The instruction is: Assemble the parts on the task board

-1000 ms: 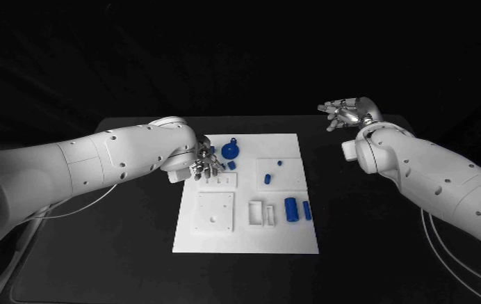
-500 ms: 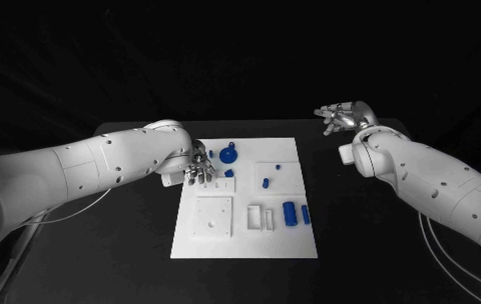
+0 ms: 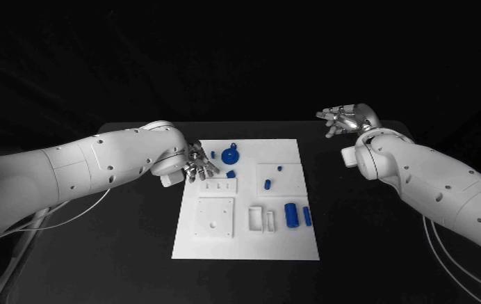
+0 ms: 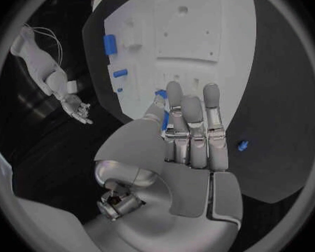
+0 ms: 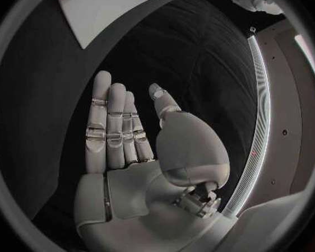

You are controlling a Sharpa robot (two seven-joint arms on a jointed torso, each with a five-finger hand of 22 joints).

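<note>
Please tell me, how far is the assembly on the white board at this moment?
Early stage, it seems. Done: I cannot confirm any part as seated. In hand: the left hand hovers over the task board's far left edge with fingers extended, holding nothing. Left: blue parts, such as the round blue part and the blue cylinder, lie loose on the board. The right hand waits open off the board.

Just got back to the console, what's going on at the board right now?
The left hand hovers at the left edge of the white task board, fingers extended, holding nothing that I can see. The right hand is open and off the board, above the black table. Small blue parts lie scattered on the board, with one small blue piece on the table beside it.
</note>
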